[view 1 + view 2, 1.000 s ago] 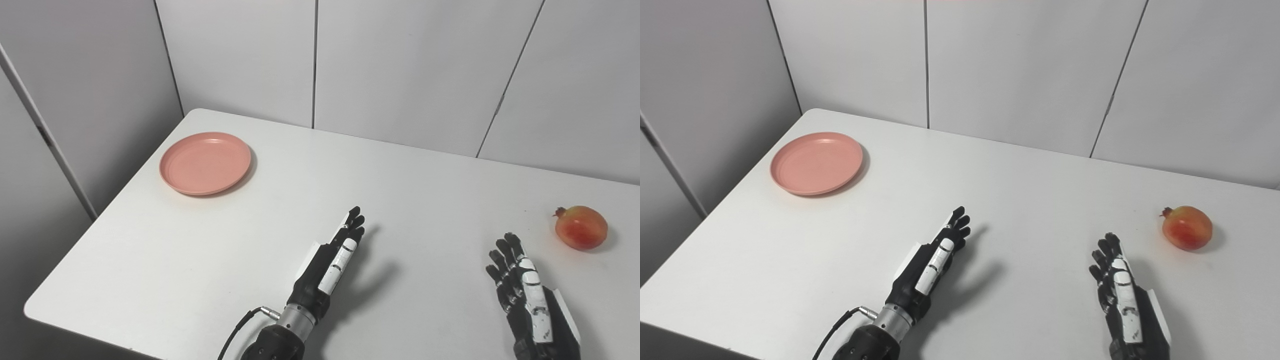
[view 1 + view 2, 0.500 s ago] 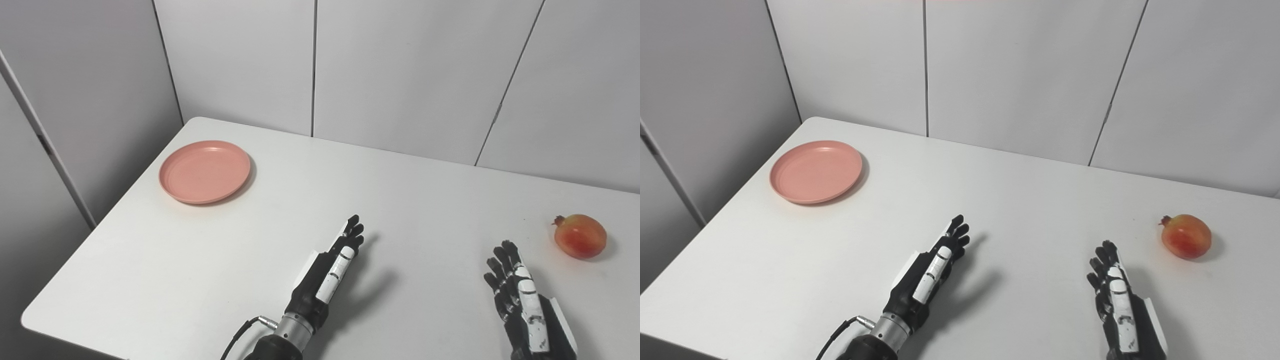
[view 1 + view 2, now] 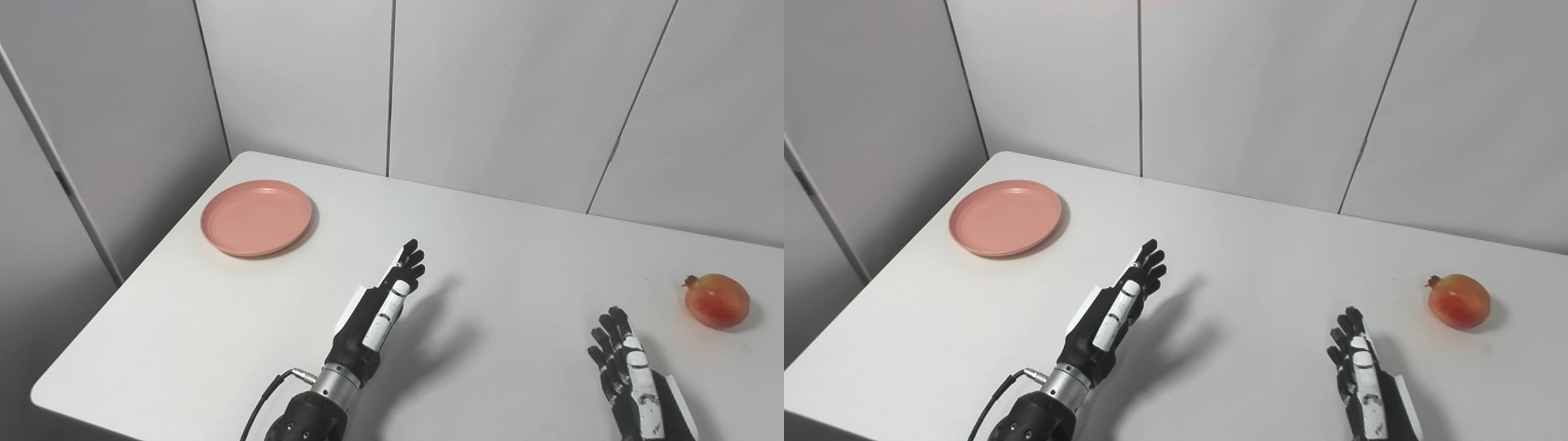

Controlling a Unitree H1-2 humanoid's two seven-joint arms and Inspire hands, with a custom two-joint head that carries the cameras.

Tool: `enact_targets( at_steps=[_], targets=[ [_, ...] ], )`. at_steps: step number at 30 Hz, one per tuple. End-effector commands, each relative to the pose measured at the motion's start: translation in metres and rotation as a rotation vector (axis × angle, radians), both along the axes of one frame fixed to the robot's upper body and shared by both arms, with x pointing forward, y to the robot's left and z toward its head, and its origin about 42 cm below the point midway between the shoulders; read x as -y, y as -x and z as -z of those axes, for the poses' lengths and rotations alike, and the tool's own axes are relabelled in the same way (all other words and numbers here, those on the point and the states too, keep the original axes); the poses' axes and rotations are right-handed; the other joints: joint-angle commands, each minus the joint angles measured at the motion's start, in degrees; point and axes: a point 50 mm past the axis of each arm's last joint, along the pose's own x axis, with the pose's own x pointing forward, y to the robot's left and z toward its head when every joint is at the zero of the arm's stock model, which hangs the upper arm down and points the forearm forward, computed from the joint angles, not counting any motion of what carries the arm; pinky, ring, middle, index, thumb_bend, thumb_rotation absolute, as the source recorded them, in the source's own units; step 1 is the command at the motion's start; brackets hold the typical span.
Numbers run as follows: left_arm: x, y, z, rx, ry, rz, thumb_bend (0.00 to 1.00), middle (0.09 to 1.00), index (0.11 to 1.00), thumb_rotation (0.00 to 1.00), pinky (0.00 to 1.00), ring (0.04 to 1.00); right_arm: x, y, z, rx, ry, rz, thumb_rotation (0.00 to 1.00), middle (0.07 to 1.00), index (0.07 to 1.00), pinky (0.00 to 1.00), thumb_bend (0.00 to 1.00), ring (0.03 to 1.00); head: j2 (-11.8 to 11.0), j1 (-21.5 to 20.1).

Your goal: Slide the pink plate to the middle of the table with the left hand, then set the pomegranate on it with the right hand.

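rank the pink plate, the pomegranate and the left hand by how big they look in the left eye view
1. pink plate, widest of the three.
2. left hand, long but narrow; it sits nearer the camera, so its place against the plate is unsure.
3. pomegranate, clearly the smallest.

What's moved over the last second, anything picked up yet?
The left hand has lifted and swung toward the pink plate, fingers open, holding nothing. The camera also shifted, so the whole view slid. The plate, the pomegranate and the open right hand stayed where they were on the table.
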Motion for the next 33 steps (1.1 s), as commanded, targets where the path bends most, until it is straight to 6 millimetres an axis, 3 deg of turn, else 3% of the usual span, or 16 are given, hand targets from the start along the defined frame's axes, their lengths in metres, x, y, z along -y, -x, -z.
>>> enact_targets(
  at_steps=[1,18,33],
  targets=[
    [0.001,-0.015,-0.026,0.09,-0.003,0.013,0.47,0.998,0.998,1.0,0.99,0.977,-0.003,-0.006,-0.014,0.091,-0.005,-0.008,1.0,1.0,1.0,1.0,0.1,1.0,-0.14,0.03],
    [-0.031,-0.057,-0.083,0.241,-0.022,-0.044,0.45,0.965,0.96,1.0,0.97,0.951,-0.005,-0.008,-0.008,0.082,-0.018,-0.005,1.0,1.0,1.0,1.0,0.06,1.0,-1.56,1.08],
    [-0.088,-0.089,-0.121,0.309,-0.08,-0.169,0.45,0.949,0.942,1.0,0.95,0.939,-0.005,-0.007,-0.006,0.068,-0.005,0.008,1.0,1.0,1.0,1.0,0.03,1.0,-3.08,1.27]
  ],
)
